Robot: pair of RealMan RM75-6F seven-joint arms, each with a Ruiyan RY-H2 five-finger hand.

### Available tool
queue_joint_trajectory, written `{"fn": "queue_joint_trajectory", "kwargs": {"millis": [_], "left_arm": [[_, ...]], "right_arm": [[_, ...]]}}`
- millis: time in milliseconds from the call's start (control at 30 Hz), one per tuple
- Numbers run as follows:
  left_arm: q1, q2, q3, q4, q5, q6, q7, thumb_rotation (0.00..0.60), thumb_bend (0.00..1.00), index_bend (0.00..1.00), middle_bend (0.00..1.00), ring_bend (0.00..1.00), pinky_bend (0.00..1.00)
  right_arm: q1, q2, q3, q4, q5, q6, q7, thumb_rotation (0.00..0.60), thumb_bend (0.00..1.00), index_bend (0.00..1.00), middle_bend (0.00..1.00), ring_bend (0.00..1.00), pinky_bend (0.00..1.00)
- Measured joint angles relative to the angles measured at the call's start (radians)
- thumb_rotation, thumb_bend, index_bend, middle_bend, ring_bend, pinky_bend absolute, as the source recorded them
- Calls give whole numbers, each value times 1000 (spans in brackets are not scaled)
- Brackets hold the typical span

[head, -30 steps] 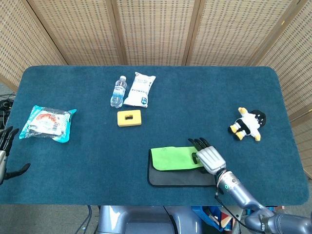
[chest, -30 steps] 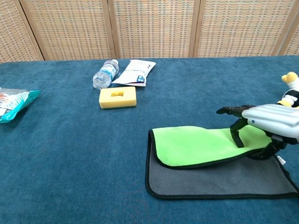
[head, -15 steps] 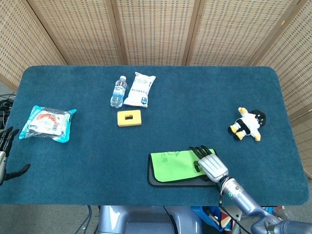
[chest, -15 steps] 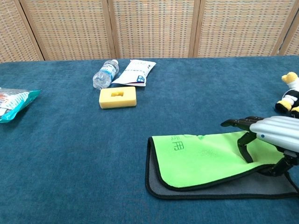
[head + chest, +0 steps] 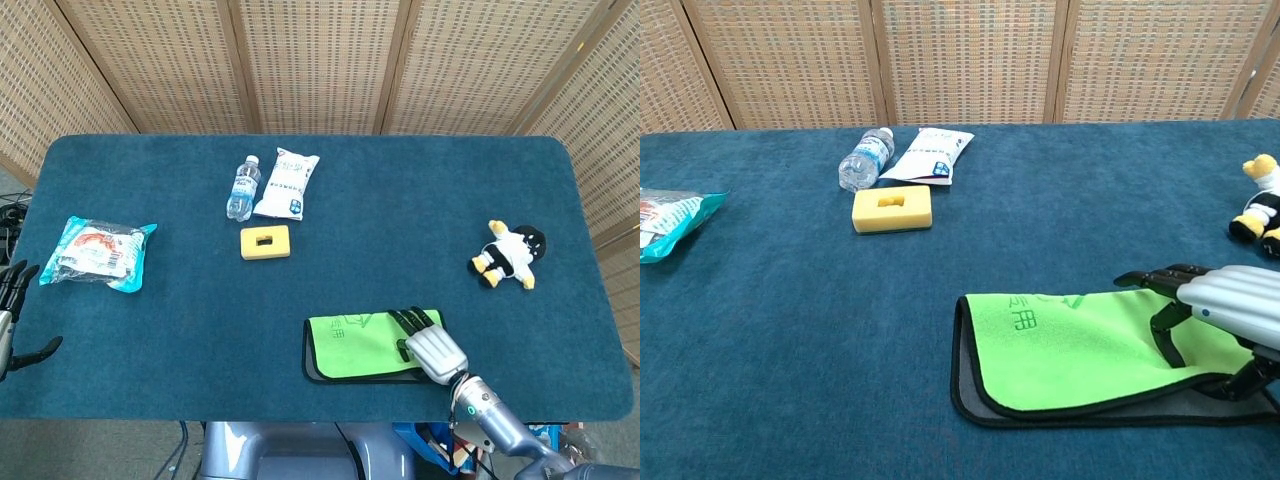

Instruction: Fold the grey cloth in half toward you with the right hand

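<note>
Head cam overhead, chest cam low.

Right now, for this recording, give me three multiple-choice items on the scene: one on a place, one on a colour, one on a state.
1. Where does the yellow sponge lie?
A. Just nearer the robot than the water bottle
B. Beside the plush toy
C. On the snack bag

2. What colour is the upturned face of the folded cloth?
A. Red
B. Bright green
C. White

3. What is the right robot hand doing?
A. Hanging high over the bottle
B. Gripping the plush toy
C. Holding the cloth's right edge near the table

Answers: 1 A, the sponge sits just in front of the bottle; 2 B, green lies over a grey strip; 3 C, its fingers curl onto the green layer.
</note>
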Motion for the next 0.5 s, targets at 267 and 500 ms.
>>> {"fn": "queue_joint_trajectory", "kwargs": {"millis": [267,500], "left_arm": [[-1,1,-1,0,-4,-3,-1,600,222,0,0,0,0],[0,3,-2,-1,-5,-4,-2,600,222,0,0,0,0]], "right_arm": [[-17,-16,4,-17,4,5,-50,600,567,642,0,0,0],[-27,-31,7,-24,2,2,-76,600,567,640,0,0,0]]}}
